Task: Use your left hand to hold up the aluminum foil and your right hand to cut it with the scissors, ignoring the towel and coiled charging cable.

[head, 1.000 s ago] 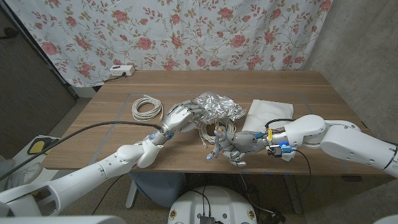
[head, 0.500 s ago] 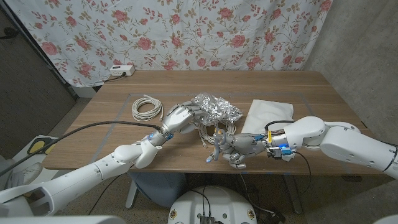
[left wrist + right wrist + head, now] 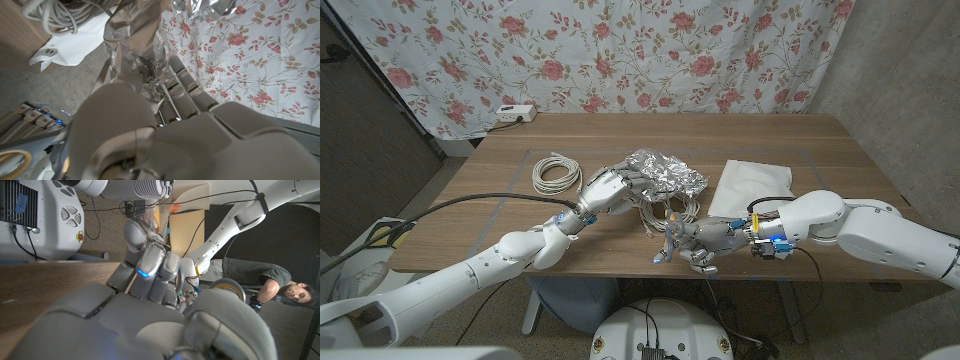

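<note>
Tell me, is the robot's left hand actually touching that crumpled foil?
Touching. In the left wrist view the left hand's fingers close on a fold of the aluminum foil; the head view shows that hand against the foil's edge.

Head view: even, bright overhead room lighting, sharp across the table; soft short shadows under both arms. The crumpled foil throws small bright glints. Left wrist view: the left hand is close to the lens and blurred, foil glare strong. Right wrist view: the right hand is soft and out of focus, background dim, straight lines bent toward the edges.
</note>
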Controlling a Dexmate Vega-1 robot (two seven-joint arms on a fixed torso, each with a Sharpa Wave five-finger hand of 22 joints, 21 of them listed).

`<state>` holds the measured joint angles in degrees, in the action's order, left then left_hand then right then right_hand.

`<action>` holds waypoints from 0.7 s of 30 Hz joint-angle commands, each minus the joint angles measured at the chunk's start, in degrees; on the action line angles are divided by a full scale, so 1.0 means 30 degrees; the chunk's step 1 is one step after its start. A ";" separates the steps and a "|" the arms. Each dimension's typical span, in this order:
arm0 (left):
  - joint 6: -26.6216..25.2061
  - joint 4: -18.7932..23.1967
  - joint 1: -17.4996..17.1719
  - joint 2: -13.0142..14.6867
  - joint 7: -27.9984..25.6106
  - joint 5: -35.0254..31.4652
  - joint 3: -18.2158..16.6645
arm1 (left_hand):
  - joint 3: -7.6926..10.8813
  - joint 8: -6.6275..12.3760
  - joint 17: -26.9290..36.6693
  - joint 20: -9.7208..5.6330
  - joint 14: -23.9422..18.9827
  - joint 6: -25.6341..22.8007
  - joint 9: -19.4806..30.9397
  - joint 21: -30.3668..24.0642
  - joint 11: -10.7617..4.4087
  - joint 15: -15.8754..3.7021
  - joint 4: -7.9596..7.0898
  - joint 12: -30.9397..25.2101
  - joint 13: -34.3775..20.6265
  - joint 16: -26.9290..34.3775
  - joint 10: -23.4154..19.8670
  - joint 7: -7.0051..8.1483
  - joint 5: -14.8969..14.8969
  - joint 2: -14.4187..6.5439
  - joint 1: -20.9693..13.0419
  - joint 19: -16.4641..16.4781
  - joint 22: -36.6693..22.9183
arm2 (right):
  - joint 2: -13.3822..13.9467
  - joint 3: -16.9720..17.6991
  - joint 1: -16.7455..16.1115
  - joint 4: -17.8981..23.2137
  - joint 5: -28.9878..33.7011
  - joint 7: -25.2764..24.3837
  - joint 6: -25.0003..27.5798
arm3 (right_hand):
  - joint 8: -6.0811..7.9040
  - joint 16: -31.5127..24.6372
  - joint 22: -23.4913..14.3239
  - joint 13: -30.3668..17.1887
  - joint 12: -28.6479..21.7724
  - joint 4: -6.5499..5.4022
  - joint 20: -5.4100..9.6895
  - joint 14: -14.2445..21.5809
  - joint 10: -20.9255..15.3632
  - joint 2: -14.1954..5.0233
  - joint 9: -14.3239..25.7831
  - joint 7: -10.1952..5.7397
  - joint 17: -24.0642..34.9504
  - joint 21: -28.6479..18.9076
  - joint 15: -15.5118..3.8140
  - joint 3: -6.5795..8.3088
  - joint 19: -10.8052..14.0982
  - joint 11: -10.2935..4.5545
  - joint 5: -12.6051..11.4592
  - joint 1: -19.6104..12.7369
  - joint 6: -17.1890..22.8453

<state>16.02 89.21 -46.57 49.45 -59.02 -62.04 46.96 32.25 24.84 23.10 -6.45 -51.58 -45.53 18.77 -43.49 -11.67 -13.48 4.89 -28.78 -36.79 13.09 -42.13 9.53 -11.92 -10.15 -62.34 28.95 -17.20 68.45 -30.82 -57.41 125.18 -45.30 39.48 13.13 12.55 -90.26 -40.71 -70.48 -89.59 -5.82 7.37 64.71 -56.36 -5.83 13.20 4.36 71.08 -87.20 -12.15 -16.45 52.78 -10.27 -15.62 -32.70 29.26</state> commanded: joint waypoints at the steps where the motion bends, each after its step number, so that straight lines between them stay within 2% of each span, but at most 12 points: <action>1: -0.0141 0.0099 -0.0340 0.0147 -0.0330 0.0104 -0.0271 | 0.0112 0.0197 0.0053 0.0042 0.0168 0.0012 0.0067 -0.0222 -0.0076 0.0015 -0.0054 0.0072 -0.0066 -0.0110 0.0051 0.0009 -0.0112 -0.0032 0.0216 -0.0050 0.0027 | -0.0303 0.0182 -0.0289 -0.0431 -0.0660 -0.0167 -0.0319 | 0.0205 0.0010 -0.0153 0.0071 0.0102 0.0270 0.0469 0.0263 -0.0098 -0.0451 0.0056 0.1771 0.0062 -0.0155 0.0020 0.0419 0.0184 -0.0139 0.0219 -0.0933 0.2060; 2: -0.0133 0.0077 -0.0351 0.0146 -0.0327 0.0138 -0.0287 | 0.0115 0.0179 0.0053 0.0039 0.0168 0.0065 0.0065 -0.0236 -0.0077 0.0013 -0.0054 0.0073 -0.0075 -0.0116 0.0048 -0.0027 -0.0117 -0.0037 0.0215 -0.0056 0.0042 | -0.0356 0.0202 -0.0362 -0.0505 -0.0800 -0.0198 -0.0365 | 0.0278 0.0013 -0.0053 -0.0030 0.0012 0.0490 0.0508 0.0290 -0.0202 -0.0621 0.0067 0.1684 0.0063 -0.0104 0.0019 0.0621 0.0215 -0.0135 0.0375 -0.1425 0.2282; 8: 0.0007 -0.0043 -0.0291 0.0089 -0.0329 0.0187 -0.0287 | 0.0127 0.0189 0.0054 0.0026 0.0164 0.0077 0.0063 -0.0287 -0.0079 0.0011 -0.0059 0.0088 -0.0084 -0.0133 0.0036 -0.0005 -0.0131 -0.0051 0.0213 -0.0075 0.0097 | -0.0554 0.0224 -0.0568 -0.0811 -0.1197 -0.0255 -0.0462 | 0.0568 0.0022 -0.0381 0.0027 0.0057 0.1190 0.0608 0.0347 -0.0357 -0.1079 0.0124 0.1288 0.0063 -0.0269 0.0007 0.1296 0.0074 -0.0198 0.0859 -0.2917 0.3256; 9: 0.0037 -0.0062 -0.0265 0.0078 -0.0306 0.0175 -0.0275 | 0.0129 0.0200 0.0054 0.0015 0.0163 0.0057 0.0062 -0.0299 -0.0079 0.0012 -0.0060 0.0087 -0.0090 -0.0136 0.0031 0.0013 -0.0133 -0.0053 0.0213 -0.0072 0.0108 | -0.0599 0.0218 -0.0572 -0.0883 -0.1230 -0.0163 -0.0538 | 0.0588 0.0034 -0.0466 -0.0012 0.0030 0.1528 0.0618 0.0346 -0.0350 -0.1213 0.0153 0.1196 0.0063 -0.0290 0.0011 0.1627 0.0007 -0.0192 0.1005 -0.3577 0.3423; 13: 0.0124 -0.0187 -0.0166 -0.0036 -0.0282 0.0138 -0.0204 | 0.0135 0.0210 0.0056 0.0009 0.0153 0.0052 0.0056 -0.0337 -0.0083 0.0014 -0.0068 0.0113 -0.0087 -0.0145 0.0046 -0.0010 -0.0140 -0.0057 0.0219 -0.0083 0.0148 | -0.0628 0.0306 -0.0733 -0.1007 -0.1479 -0.0245 -0.0612 | 0.0805 0.0088 -0.0648 -0.0032 -0.0010 0.2176 0.0724 0.0343 -0.0530 -0.1399 0.0258 0.0872 0.0052 -0.0328 0.0004 0.2394 -0.0175 -0.0233 0.1243 -0.4828 0.4443; 14: 0.0142 -0.0215 -0.0139 -0.0068 -0.0293 0.0126 -0.0186 | 0.0136 0.0210 0.0056 0.0006 0.0148 0.0057 0.0054 -0.0345 -0.0084 0.0015 -0.0071 0.0118 -0.0086 -0.0146 0.0047 0.0001 -0.0142 -0.0059 0.0221 -0.0089 0.0158 | -0.0610 0.0337 -0.0789 -0.1009 -0.1464 -0.0319 -0.0664 | 0.0914 0.0113 -0.0713 -0.0074 -0.0062 0.2520 0.0786 0.0317 -0.0588 -0.1488 0.0337 0.0728 0.0047 -0.0318 0.0003 0.2839 -0.0326 -0.0246 0.1245 -0.5479 0.4926; 16: 0.0210 -0.0267 -0.0072 -0.0121 -0.0294 0.0111 -0.0142 | 0.0137 0.0206 0.0056 0.0009 0.0144 0.0076 0.0051 -0.0362 -0.0084 0.0017 -0.0077 0.0119 -0.0092 -0.0150 0.0041 -0.0020 -0.0144 -0.0060 0.0226 -0.0091 0.0174 | -0.0571 0.0392 -0.0862 -0.0985 -0.1519 -0.0441 -0.0647 | 0.1069 0.0148 -0.0880 -0.0083 -0.0098 0.2872 0.0906 0.0279 -0.0685 -0.1557 0.0473 0.0396 0.0041 -0.0366 0.0002 0.3360 -0.0476 -0.0277 0.1213 -0.6148 0.5490; 18: 0.0274 -0.0311 0.0002 -0.0173 -0.0281 0.0090 -0.0097 | 0.0138 0.0204 0.0055 0.0011 0.0144 0.0096 0.0047 -0.0389 -0.0082 0.0019 -0.0086 0.0132 -0.0093 -0.0161 0.0043 -0.0028 -0.0149 -0.0058 0.0236 -0.0105 0.0204 | -0.0541 0.0431 -0.0871 -0.0969 -0.1625 -0.0486 -0.0542 | 0.1229 0.0183 -0.0777 -0.0087 -0.0104 0.3076 0.0954 0.0240 -0.0746 -0.1605 0.0623 0.0127 0.0033 -0.0280 0.0001 0.3750 -0.0512 -0.0279 0.1191 -0.6548 0.5966; 21: 0.0396 -0.0409 0.0140 -0.0276 -0.0294 0.0039 -0.0007 | 0.0141 0.0220 0.0056 0.0005 0.0139 0.0071 0.0041 -0.0426 -0.0079 0.0013 -0.0090 0.0143 -0.0098 -0.0169 0.0038 -0.0008 -0.0154 -0.0055 0.0240 -0.0105 0.0240 | -0.0492 0.0487 -0.0910 -0.0920 -0.1601 -0.0577 -0.0547 | 0.1458 0.0230 -0.1112 -0.0090 -0.0100 0.3380 0.1068 0.0207 -0.0811 -0.1637 0.1036 0.0026 0.0026 -0.0416 -0.0004 0.4549 -0.0698 -0.0289 0.1130 -0.7186 0.6529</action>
<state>16.26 88.79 -47.07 49.35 -59.85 -61.72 46.33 32.24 25.23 23.12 -6.44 -51.59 -45.53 18.76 -44.33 -11.66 -13.47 4.89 -28.33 -36.77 12.65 -42.14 9.52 -11.92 -10.47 -62.02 28.95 -16.48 66.93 -29.93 -59.39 122.67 -49.08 38.53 11.58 16.14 -89.79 -43.24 -70.51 -89.59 3.71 6.77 65.34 -58.28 -10.44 15.37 -0.58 71.09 -87.88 -12.16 -4.36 51.29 -11.02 -11.88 -52.81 42.00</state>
